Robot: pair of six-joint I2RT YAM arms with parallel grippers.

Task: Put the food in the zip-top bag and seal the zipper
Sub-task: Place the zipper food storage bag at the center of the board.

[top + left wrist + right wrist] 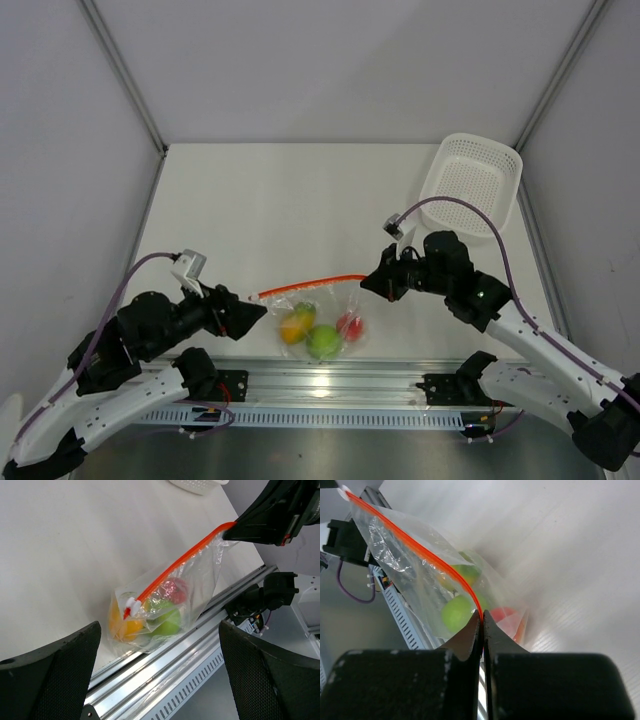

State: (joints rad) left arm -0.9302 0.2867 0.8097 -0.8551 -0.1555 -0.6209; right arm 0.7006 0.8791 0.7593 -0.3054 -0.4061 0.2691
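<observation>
The clear zip-top bag [325, 318] hangs near the table's front edge with all three fruits inside: a lime-green ball [322, 341], a yellow-orange piece [295, 327] and a red-orange one [350, 324]. Its red-orange zipper [312, 284] runs in a slight bow, with a white slider [131, 603] at its left end. My right gripper [375, 282] is shut on the zipper's right end [481, 611] and holds the bag up. My left gripper [258, 312] is open and empty just off the zipper's left end; in the left wrist view its fingers [50, 680] stand wide apart in front of the bag [200, 580].
A white perforated basket [472, 185] stands at the back right corner. An aluminium rail [330, 380] runs along the near table edge right below the bag. Grey walls close in the table on the left, right and back.
</observation>
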